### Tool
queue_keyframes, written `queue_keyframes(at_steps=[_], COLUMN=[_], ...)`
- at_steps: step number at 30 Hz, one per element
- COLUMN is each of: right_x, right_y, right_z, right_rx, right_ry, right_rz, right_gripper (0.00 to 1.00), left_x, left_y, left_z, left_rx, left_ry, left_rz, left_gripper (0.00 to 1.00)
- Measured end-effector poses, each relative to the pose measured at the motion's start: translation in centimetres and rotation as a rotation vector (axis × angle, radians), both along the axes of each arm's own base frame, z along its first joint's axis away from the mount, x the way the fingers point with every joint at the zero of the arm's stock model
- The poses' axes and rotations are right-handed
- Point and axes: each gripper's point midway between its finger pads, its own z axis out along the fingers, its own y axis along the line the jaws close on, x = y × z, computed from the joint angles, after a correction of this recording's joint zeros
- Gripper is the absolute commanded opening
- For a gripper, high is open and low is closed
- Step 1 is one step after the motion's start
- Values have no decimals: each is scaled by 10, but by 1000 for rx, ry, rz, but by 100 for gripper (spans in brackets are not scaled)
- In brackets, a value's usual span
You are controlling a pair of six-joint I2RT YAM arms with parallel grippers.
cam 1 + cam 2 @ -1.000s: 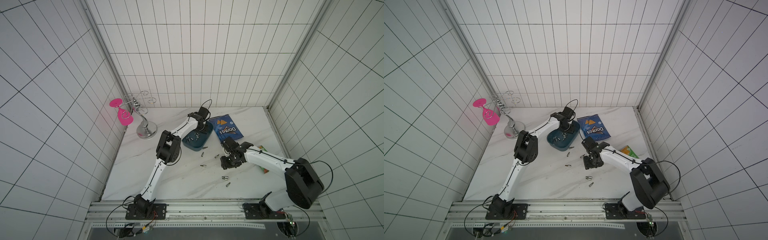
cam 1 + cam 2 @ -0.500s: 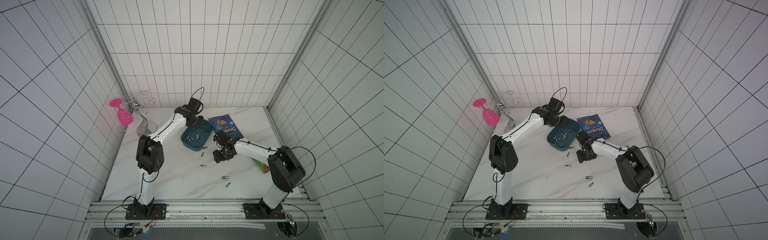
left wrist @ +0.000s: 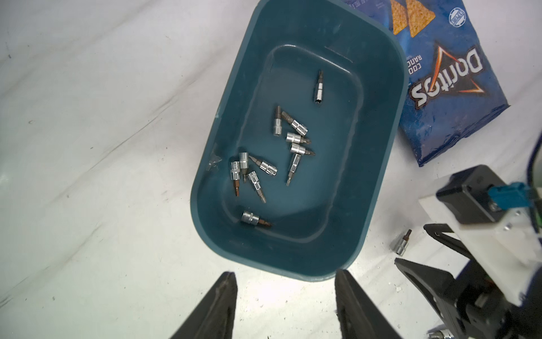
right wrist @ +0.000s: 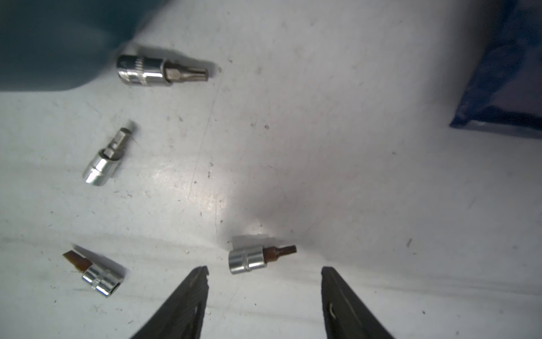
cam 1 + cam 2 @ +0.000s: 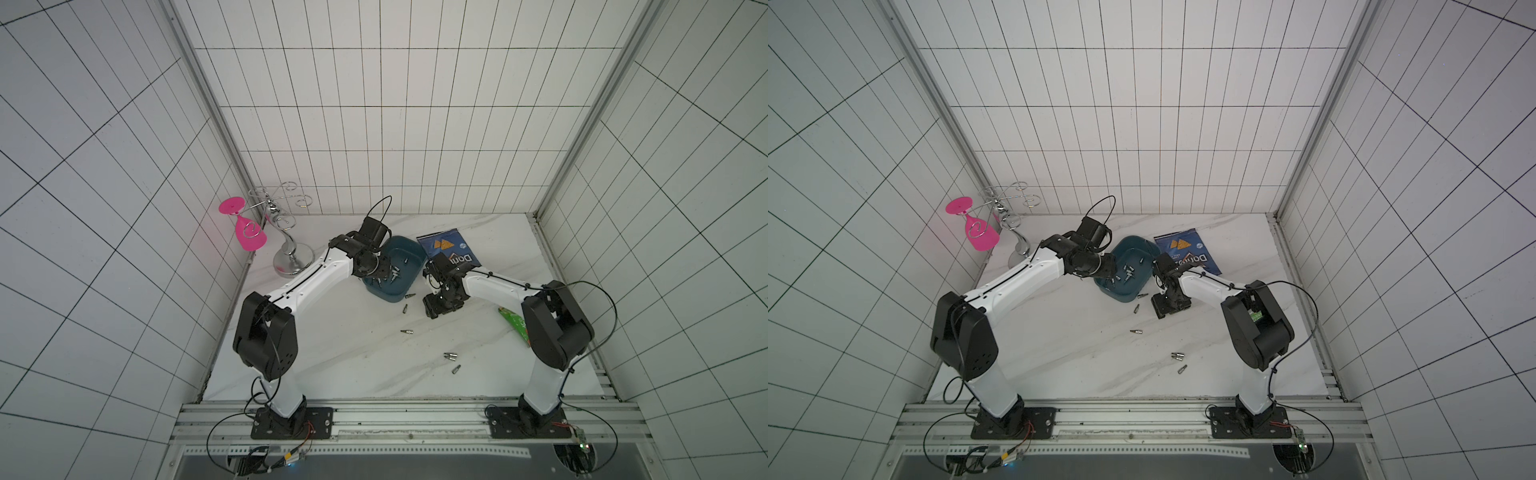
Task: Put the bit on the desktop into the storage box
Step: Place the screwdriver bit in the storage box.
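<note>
Nearest the robot's base, three loose bits lie on the counter. A fourth bit sits further in, and two more bits lie near the storage box. The right tool hangs released over a seventh bit, a jaw either side of it, not yet clenched. Beyond, the storage box holds about eleven bits, so I judge the job is past halfway. The left tool, released and empty, hovers at the box's near rim, and the Doritos bag lies behind. Against a second ago, the left tool has drawn back from over the box and the right tool has slid closer to it; the loose bits lie as they did.
</note>
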Motion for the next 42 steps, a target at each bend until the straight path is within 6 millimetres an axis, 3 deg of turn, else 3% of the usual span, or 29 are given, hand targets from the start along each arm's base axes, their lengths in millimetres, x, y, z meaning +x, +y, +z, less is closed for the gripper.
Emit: queue_keyframes(at_steps=[18, 42], right_x=[3, 0], right_y=[8, -1], right_z=[-7, -9], right_rx=[2, -59], right_ry=[61, 105], right_rz=[72, 139], right_gripper=[64, 60], left_x=[-16, -22], left_y=[11, 16], left_z=[-6, 1], left_rx=[1, -4], left_ry=[18, 3], left_rz=[34, 41], left_gripper=[58, 58])
